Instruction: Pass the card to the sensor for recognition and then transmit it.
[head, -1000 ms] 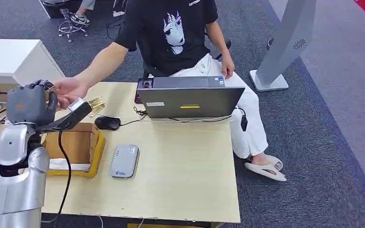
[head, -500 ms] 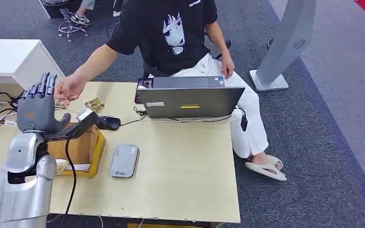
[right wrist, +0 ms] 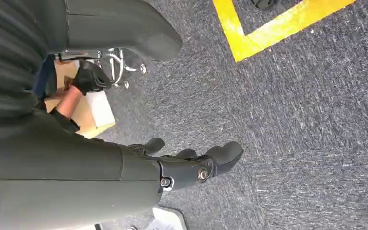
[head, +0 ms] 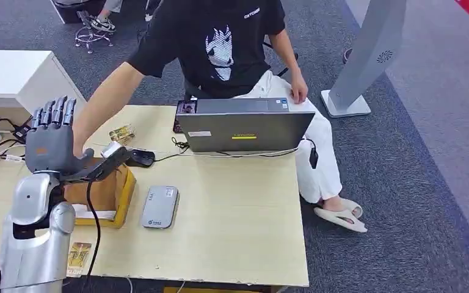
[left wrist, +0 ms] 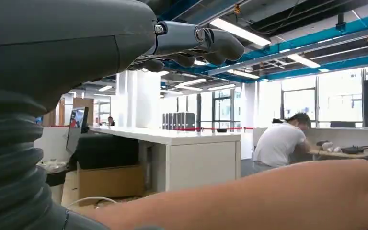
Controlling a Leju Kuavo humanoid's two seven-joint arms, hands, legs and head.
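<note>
I see the sensor [head: 160,206] as a flat grey slab with rounded corners, lying face-up on the table [head: 238,213], a small label at its near end. One gold-brown card [head: 79,253] lies flat by the table's near edge. A loose pile of similar cards [head: 122,132] sits near the far edge (print too small to read).

Sensor [head: 160,207] on table [head: 238,220] — right of box [head: 101,192], before laptop [head: 244,125].
</note>
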